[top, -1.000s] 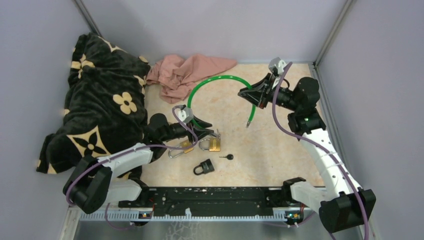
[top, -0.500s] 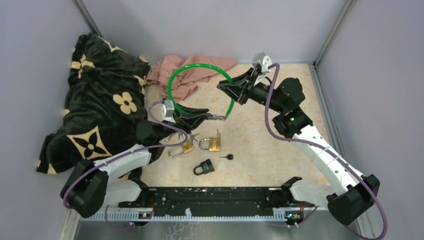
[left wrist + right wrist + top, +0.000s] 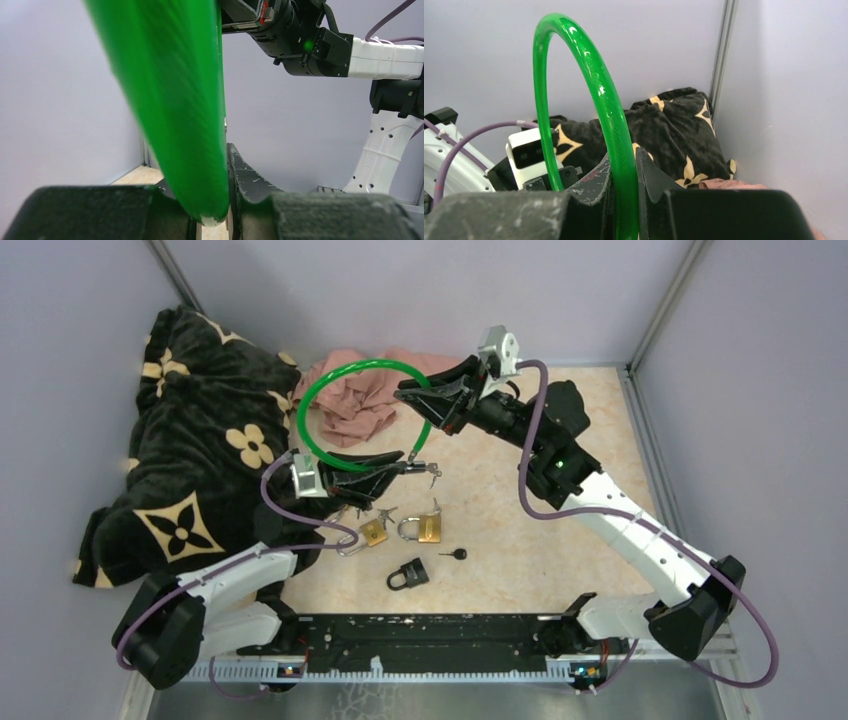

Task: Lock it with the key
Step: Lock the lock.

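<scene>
Left gripper (image 3: 402,466) and right gripper (image 3: 406,393) each pinch the green cable lock (image 3: 360,362), seemingly light, springy and slick, so gripping near its ends looks wisest.

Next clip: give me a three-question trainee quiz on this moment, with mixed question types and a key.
1. True or false: the left gripper and the right gripper both grip the green cable.
2. Multiple choice: how many padlocks lie on the table? A two, B three, C four.
3. Short answer: what lies just to the right of the black padlock in the top view?
Key: 1 true; 2 B; 3 a small black key.
</scene>
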